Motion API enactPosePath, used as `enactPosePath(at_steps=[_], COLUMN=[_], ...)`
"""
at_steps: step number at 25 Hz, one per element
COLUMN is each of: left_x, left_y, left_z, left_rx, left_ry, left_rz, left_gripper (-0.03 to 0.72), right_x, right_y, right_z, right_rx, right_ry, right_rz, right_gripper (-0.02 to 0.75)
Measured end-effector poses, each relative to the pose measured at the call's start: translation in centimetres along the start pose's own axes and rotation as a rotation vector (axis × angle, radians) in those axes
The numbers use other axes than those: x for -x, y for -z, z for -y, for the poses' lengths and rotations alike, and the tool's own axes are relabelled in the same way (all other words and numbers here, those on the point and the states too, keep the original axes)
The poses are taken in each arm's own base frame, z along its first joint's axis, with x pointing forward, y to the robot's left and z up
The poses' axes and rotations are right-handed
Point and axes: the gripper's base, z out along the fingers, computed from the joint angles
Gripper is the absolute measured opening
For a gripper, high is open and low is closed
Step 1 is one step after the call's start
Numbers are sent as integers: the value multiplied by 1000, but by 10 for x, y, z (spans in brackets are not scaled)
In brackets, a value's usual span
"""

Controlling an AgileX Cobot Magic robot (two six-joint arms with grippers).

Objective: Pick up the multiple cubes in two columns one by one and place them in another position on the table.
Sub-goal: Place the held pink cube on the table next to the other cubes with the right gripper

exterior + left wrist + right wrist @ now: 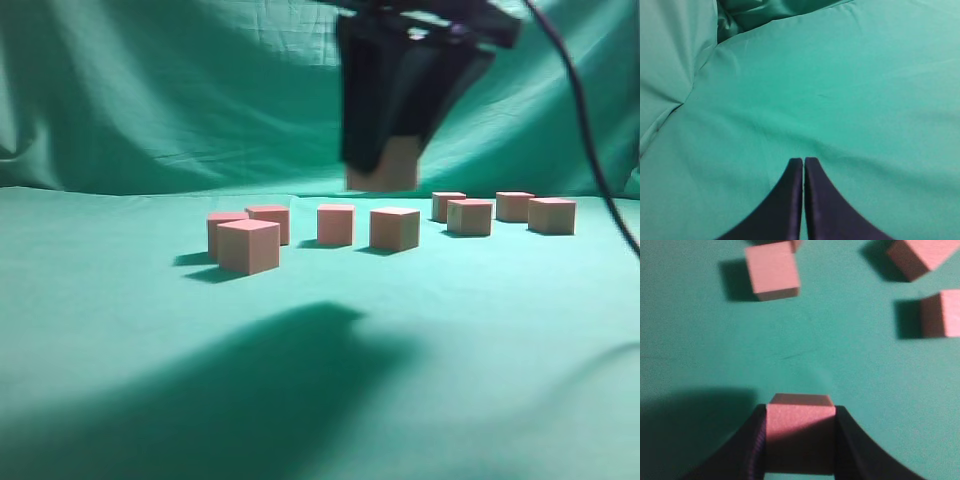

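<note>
Nearest the camera, the table (120,400) lay shadowed; above its cubes (395,228), the right gripper (800,440) clamped one rigid, light-looking cube (800,437) by opposite flat faces.

Matte cubes (395,228), wrinkled cloth table (480,340)

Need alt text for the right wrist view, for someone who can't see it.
The right gripper is shut on a pink cube, held above the teal table and casting a shadow. Four more cubes lie on the cloth ahead: two upper left, two at the right edge.
</note>
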Motion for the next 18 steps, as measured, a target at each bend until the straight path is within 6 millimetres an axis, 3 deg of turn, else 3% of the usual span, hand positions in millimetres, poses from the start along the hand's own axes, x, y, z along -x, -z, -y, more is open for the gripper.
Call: enactPosePath(at_steps=[4,11,18], left_x=[0,0,0], left_y=[0,0,0], left_z=[0,0,0], left_rx=[0,0,0], left_ry=[0,0,0], left_rz=[0,0,0], left_gripper=[0,0,0], right_x=[14,36,36], right_y=[-15,-38,-58], right_z=[-14,-10,-10], right_rx=[17,-8,-3], right_ry=[90,137,182], right_rz=[-28,-64,-107], right_gripper=[260,260,260])
